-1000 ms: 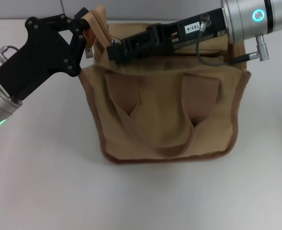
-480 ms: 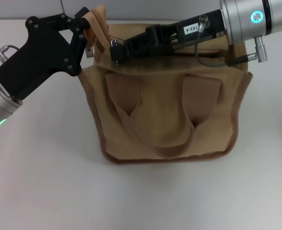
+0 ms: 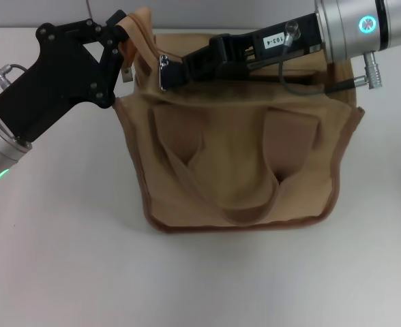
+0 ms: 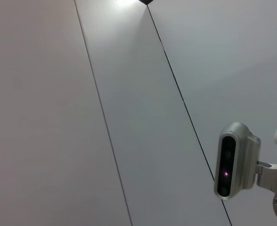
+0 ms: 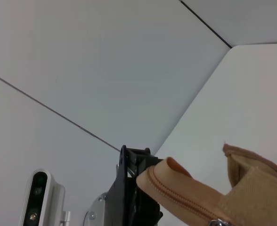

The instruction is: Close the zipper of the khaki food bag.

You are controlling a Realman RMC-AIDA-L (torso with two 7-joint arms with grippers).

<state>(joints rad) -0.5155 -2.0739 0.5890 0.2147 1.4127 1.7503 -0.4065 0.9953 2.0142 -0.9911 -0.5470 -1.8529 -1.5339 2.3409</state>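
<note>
The khaki bag (image 3: pixel 241 163) sits on the white worktop (image 3: pixel 64 272), handles facing the camera, its top edge toward the far side. The left gripper (image 3: pixel 115 51) has its fingers closed on the bag's far left corner (image 3: pixel 140 27), holding that end up. The right gripper (image 3: pixel 168 71) reaches across the top from the right; its fingers are still closing on the silver pull tab (image 3: pixel 164 68) of the zipper (image 5: pixel 185 200), though the contact itself is too small to confirm.

Judgement on the step: the slider appears to be at the left end of the opening, so closing calls for a steady draw along the tape line toward the right corner. The left hold should stay firm and slightly raised so the tape is taut and straight. Pulling upward rather than along the tape risks lifting the bag or slipping off the tab.

Change from a second ago: the pull tab now stands out clearly at the right fingertips, the right arm has shifted slightly rightward, and the bag's right edge has moved a little outward. The left gripper has not moved.
</note>
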